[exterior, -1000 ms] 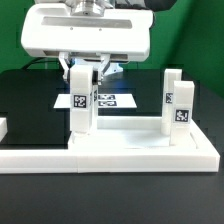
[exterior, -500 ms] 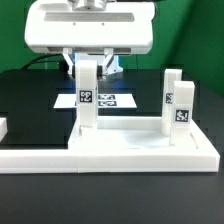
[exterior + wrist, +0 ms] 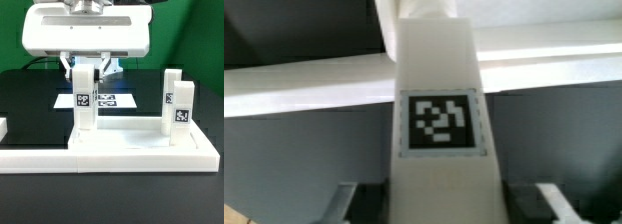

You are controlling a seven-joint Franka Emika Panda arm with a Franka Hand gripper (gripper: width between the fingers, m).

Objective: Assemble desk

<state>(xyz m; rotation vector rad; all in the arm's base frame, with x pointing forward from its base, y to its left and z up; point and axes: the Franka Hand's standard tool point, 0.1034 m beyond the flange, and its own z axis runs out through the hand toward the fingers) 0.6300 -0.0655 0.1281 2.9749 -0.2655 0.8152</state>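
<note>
End effector (image 3: 86,72): clamped on the upper end of an upright desk leg (image 3: 86,100), over the tabletop slab (image 3: 110,148).
Leg's long axis vertical, hanging straight beneath the fingers; second leg (image 3: 177,100) stands toward the exterior view's right. Leg foot and slab socket hidden; contact undetermined. Wrist view shows leg, tag, slab edge and fingers.

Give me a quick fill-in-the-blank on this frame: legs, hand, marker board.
1. The hand grips one white ____ near its top.
2. The gripped leg stands ____ on the tabletop, not tilted.
3. The other upright legs are toward the exterior view's ____.
4. Behind the tabletop, the marker board lies flat on the ____ mat.

Answers: leg; upright; right; black
</note>
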